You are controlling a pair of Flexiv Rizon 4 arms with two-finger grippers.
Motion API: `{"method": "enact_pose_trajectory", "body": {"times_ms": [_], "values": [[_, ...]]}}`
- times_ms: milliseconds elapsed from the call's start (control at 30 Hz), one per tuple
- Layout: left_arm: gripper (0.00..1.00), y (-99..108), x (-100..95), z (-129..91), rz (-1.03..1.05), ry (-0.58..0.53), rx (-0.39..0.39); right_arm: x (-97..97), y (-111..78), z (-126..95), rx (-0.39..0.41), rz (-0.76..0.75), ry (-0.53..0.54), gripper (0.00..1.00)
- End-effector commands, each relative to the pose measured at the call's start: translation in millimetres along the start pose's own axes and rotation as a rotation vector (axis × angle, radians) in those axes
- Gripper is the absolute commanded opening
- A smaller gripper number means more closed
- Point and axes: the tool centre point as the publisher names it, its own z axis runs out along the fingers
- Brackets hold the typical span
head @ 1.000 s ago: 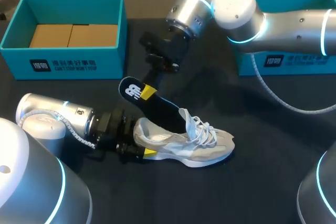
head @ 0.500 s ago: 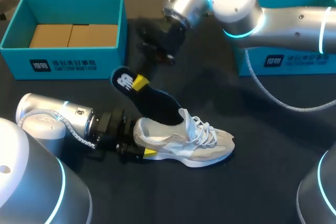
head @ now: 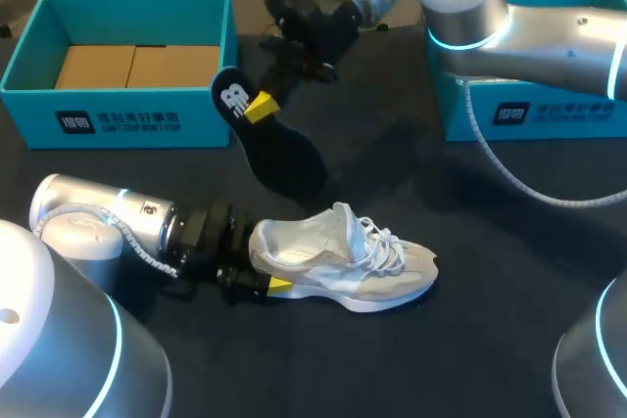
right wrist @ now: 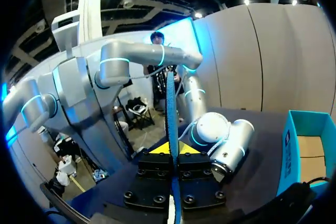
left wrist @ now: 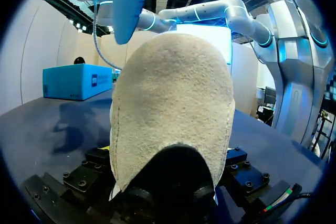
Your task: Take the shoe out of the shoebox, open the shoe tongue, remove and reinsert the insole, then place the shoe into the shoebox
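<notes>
The left fingers (head: 279, 286) are open around the heel of the shoe (head: 343, 263), steadying it upright on the desk (head: 470, 349) near the shoebox (head: 127, 116), while the right fingers (head: 258, 108), clamped on the insole (head: 282, 156), hold it clear above, apparently ready for reinsertion.

The low suede running shoe (head: 343, 263) was cream-white; the flat foam insole (head: 281, 156) black, its heel marked white.
</notes>
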Motion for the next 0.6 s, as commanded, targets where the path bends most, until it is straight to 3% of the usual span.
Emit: {"method": "enact_pose_trajectory", "body": {"times_ms": [33, 200, 600], "values": [[0.0, 1.6, -1.2, 1.3, -0.001, 0.001, -0.004, 27.7, 9.4, -6.7, -0.013, 0.025, -0.12, 0.0], [0.0, 1.6, -1.2, 1.3, -0.001, 0.001, -0.004, 50.8, 29.1, -23.5, -0.028, 0.104, -0.228, 0.0], [0.0, 1.6, -1.2, 1.3, -0.001, 0.001, -0.004, 50.8, 29.1, -23.5, -0.028, 0.104, -0.228, 0.0]]}}
